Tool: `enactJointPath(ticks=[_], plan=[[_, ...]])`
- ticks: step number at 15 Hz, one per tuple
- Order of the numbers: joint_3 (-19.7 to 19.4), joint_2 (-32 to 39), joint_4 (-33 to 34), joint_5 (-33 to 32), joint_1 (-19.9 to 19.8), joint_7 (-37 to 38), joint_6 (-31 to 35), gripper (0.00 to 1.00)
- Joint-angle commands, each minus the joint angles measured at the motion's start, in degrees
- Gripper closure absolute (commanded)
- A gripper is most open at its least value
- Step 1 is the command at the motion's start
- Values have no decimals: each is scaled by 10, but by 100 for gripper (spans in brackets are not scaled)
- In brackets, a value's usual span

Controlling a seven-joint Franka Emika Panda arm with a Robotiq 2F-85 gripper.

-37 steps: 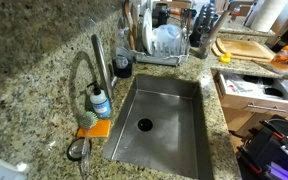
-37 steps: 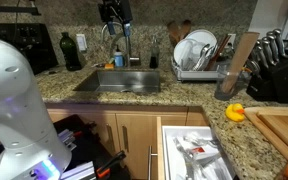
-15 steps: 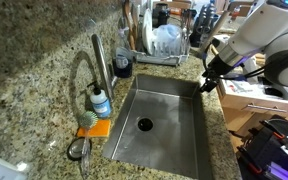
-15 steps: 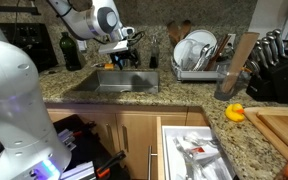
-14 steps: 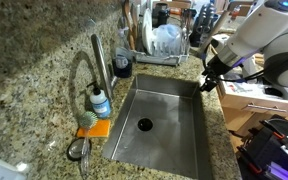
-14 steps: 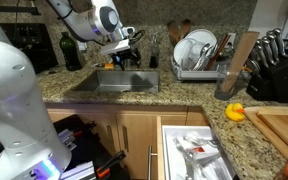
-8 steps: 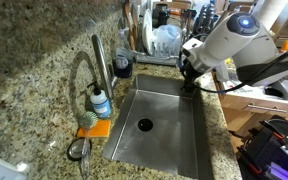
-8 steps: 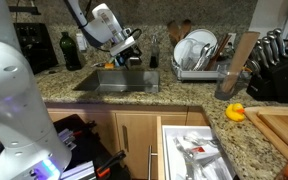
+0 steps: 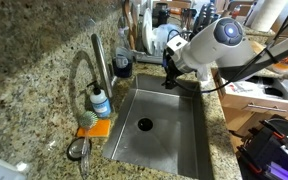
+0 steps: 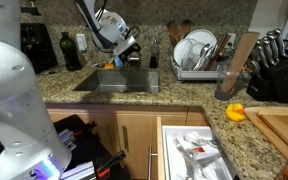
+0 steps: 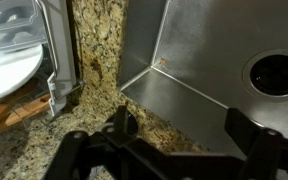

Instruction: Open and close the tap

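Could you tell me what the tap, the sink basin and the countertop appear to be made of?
The tap looks like brushed metal, probably stainless steel: silver-grey with soft, dull highlights. The sink basin seems the same satin steel, showing a matte sheen and creased corners. The countertop looks like polished granite: speckled brown, tan and black; possibly imitation.

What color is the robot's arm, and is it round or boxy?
The arm is white and chunky, made of smooth rounded segments, with a bluish round cap on one joint. A black cable trails along it. The gripper at the tip is black, with two dark jaws.
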Motion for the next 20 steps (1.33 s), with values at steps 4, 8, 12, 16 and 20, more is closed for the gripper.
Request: enactJointPath(ticks=[4,8,12,16,20], plan=[[41,93,115,-21,42,-123,19,0],[79,93,99,57,19,-299,-30,0],[-9,35,69,51,86,-364,-77,0],[-16,72,88,60,71,-400,34,0],[-40,100,95,-36,28,-414,197,0]])
